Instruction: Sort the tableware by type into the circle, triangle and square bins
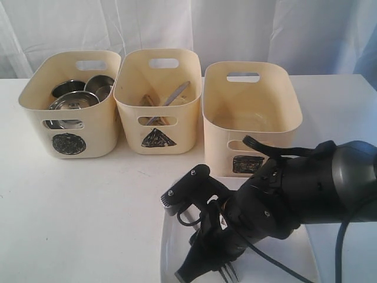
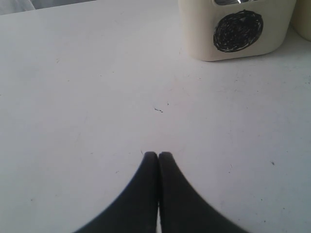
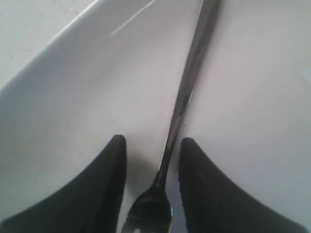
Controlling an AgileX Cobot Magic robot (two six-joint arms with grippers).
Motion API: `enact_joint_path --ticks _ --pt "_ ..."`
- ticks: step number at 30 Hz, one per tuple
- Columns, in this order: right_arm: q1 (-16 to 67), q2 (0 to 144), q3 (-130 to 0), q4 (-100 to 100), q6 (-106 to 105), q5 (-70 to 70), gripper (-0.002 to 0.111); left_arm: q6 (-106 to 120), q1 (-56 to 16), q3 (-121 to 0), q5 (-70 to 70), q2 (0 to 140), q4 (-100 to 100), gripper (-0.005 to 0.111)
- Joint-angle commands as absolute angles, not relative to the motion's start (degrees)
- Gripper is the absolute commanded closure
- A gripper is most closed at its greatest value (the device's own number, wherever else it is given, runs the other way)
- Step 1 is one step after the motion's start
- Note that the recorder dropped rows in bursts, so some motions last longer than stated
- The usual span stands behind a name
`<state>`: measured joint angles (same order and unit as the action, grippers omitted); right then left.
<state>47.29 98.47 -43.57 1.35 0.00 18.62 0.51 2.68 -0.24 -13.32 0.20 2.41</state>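
Across the white table (image 1: 88,224), at the back: cream plastic tubs in a row, namely circle tub (image 1: 97,127), triangle tub (image 1: 132,127) and square tub (image 1: 221,147). In front of the square tub: large white rounded-square plate (image 3: 73,97), flat on the table. Down over that plate: black right gripper (image 3: 151,143), partly open, straddling the slim steel fork (image 3: 187,82) at its neck, not clamped. Over bare table near the circle tub: left gripper (image 2: 158,155), pressed shut, holding nothing.
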Motion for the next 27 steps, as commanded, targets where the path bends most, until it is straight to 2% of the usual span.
enact_joint_path --ticks 1,6,9,27 --pt "47.4 100.1 -42.8 1.4 -1.2 21.2 0.087 0.5 2.4 0.0 -13.2 0.0 2.0 0.107" --pt "47.4 100.1 -42.8 1.4 -2.7 21.1 0.103 0.5 2.4 0.0 -13.2 0.0 2.0 0.107" --pt "47.4 100.1 -42.8 1.4 -2.7 20.0 0.108 0.5 2.4 0.0 -13.2 0.0 2.0 0.107" --pt "47.3 86.3 -42.9 -1.4 -2.7 18.5 0.108 0.5 2.4 0.0 -13.2 0.0 2.0 0.107"
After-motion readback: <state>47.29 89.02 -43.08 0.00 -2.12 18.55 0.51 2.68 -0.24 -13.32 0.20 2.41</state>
